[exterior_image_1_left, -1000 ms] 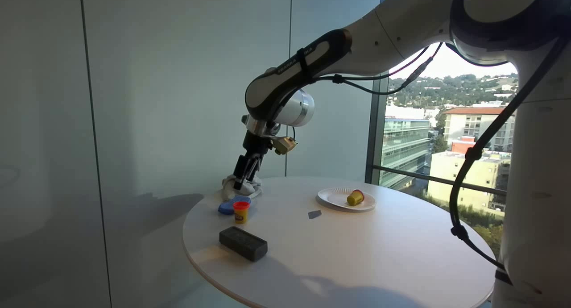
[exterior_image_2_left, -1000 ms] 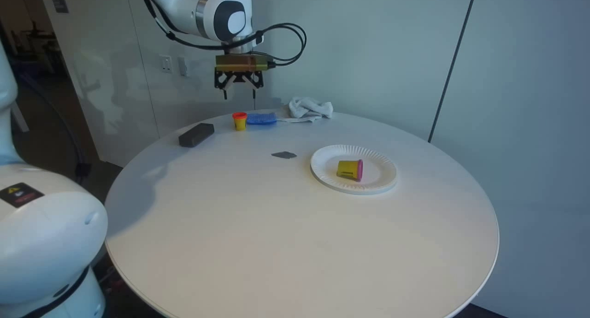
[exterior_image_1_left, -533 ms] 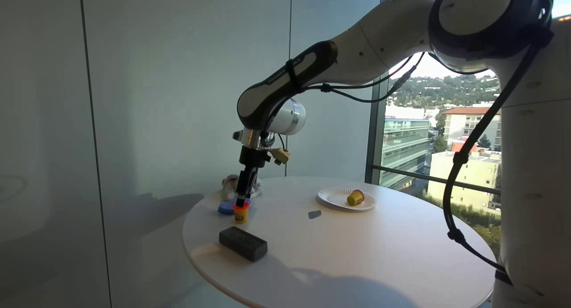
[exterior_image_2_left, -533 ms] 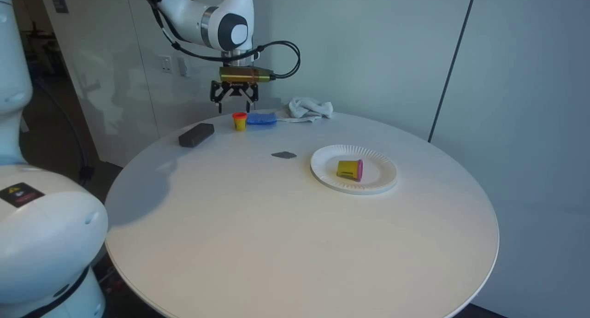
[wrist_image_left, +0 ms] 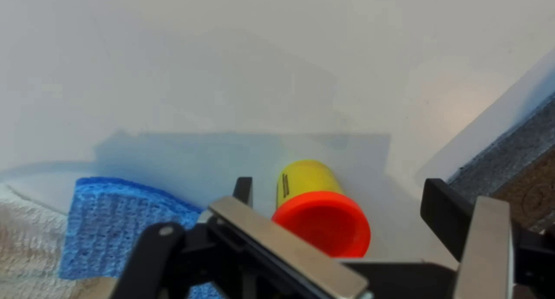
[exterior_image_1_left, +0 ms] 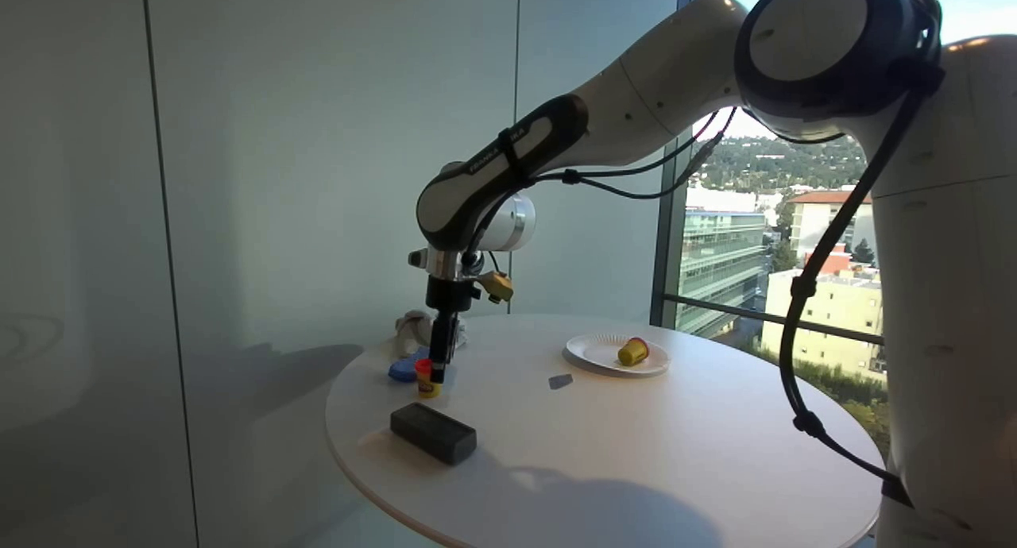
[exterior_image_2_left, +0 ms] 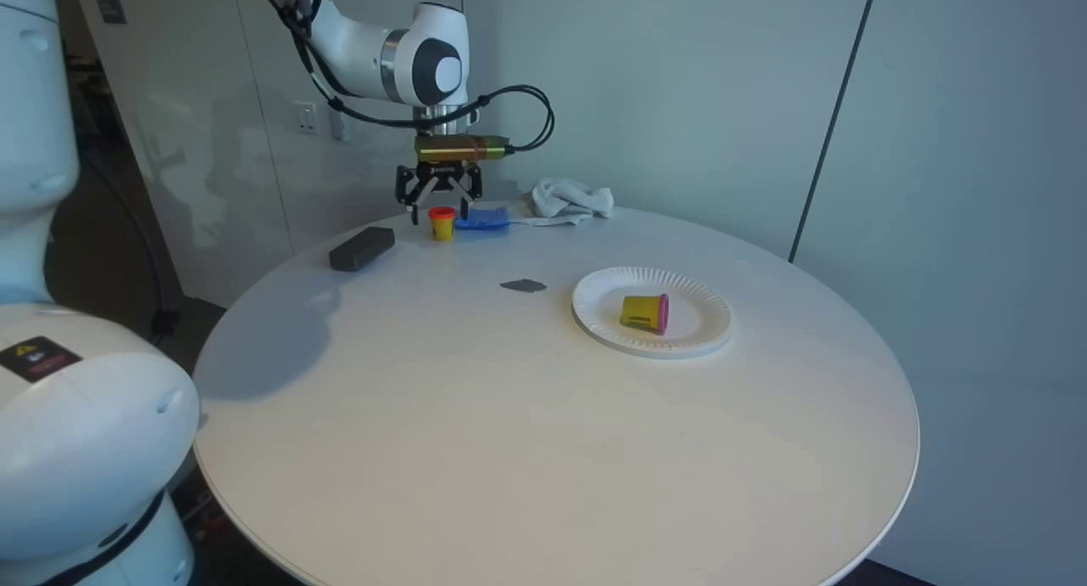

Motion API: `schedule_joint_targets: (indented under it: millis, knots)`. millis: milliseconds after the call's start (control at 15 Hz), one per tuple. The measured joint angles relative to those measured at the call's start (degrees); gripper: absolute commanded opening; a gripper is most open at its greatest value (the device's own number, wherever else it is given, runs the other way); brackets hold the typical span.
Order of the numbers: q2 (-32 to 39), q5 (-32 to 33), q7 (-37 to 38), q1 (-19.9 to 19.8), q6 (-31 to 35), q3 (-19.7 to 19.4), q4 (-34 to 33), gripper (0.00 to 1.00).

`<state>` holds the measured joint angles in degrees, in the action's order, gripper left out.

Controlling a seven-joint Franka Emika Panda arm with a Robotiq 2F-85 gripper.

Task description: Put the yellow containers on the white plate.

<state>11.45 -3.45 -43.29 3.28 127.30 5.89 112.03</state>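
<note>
A yellow container with a red lid stands upright near the table's far edge in both exterior views (exterior_image_1_left: 428, 390) (exterior_image_2_left: 442, 228). It also shows in the wrist view (wrist_image_left: 308, 177), between the fingers and nearer the left one. My gripper (exterior_image_2_left: 439, 216) is open and points down. In the wrist view the gripper (wrist_image_left: 341, 193) has a gap on each side of the container, and a finger hides part of the lid. In an exterior view the gripper (exterior_image_1_left: 438, 377) partly covers the container. Another yellow container (exterior_image_2_left: 641, 312) with a pink lid lies on its side on the white plate (exterior_image_2_left: 703, 314).
A dark block (exterior_image_1_left: 433, 434) lies near the upright container and shows beside the right finger (wrist_image_left: 511, 173). A blue cloth-like item (wrist_image_left: 130, 225) and a crumpled white towel (exterior_image_2_left: 571, 199) lie on the other side. A flat grey patch (exterior_image_2_left: 523, 285) is on the table.
The arm has come down. The gripper has moved down to the upright container. Its fingers stay open; the objects have not moved.
</note>
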Motion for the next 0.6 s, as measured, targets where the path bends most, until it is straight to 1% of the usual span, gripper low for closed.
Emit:
schedule_joint_targets:
  millis: [333,600]
  knots:
    - [0.83,0.46,-1.79,-0.02,0.33,0.01,-0.13,1.0]
    - [1.61,2.03,-2.01,0.03,1.21,0.11,-0.91,1.0]
